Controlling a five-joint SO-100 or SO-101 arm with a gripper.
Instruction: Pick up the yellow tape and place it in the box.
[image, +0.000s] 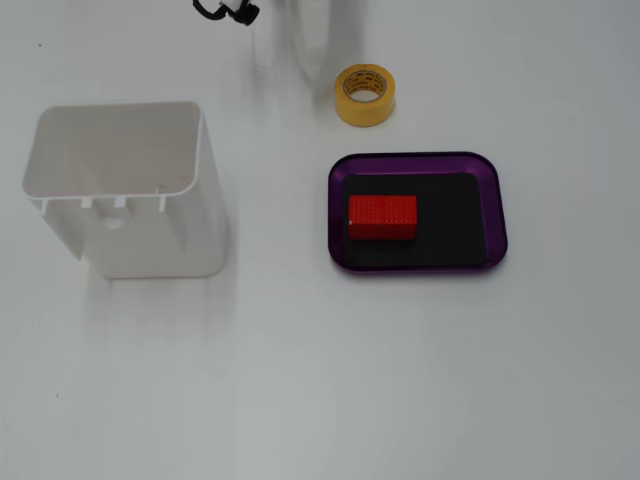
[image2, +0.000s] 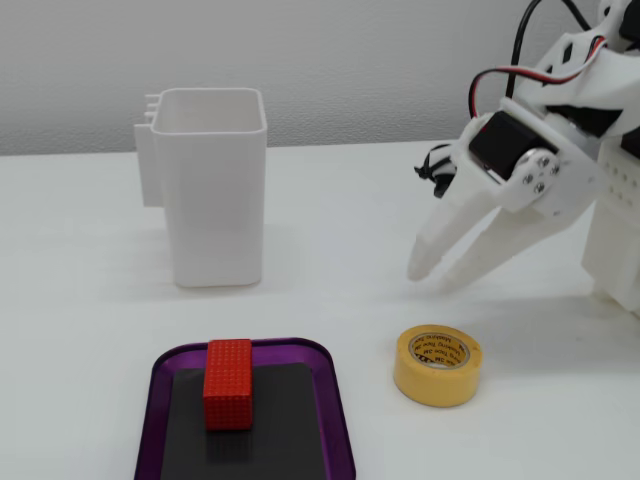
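Note:
The yellow tape (image: 364, 95) (image2: 437, 365) lies flat on the white table, just outside the box. The box (image: 497, 205) (image2: 342, 420) is a shallow purple tray with a black floor, and a red block (image: 382, 217) (image2: 228, 383) sits in it. In a fixed view my white gripper (image2: 432, 277) hangs in the air above and behind the tape, pointing down, empty, with its fingertips a little apart. In a fixed view from above, the gripper (image: 312, 55) shows only faintly at the top edge, white on white, to the upper left of the tape.
A tall white plastic container (image: 130, 200) (image2: 215, 190) stands open-topped, well left of the tray in the view from above. The arm's base (image2: 620, 230) stands at the right edge. Bare white table lies around the tape.

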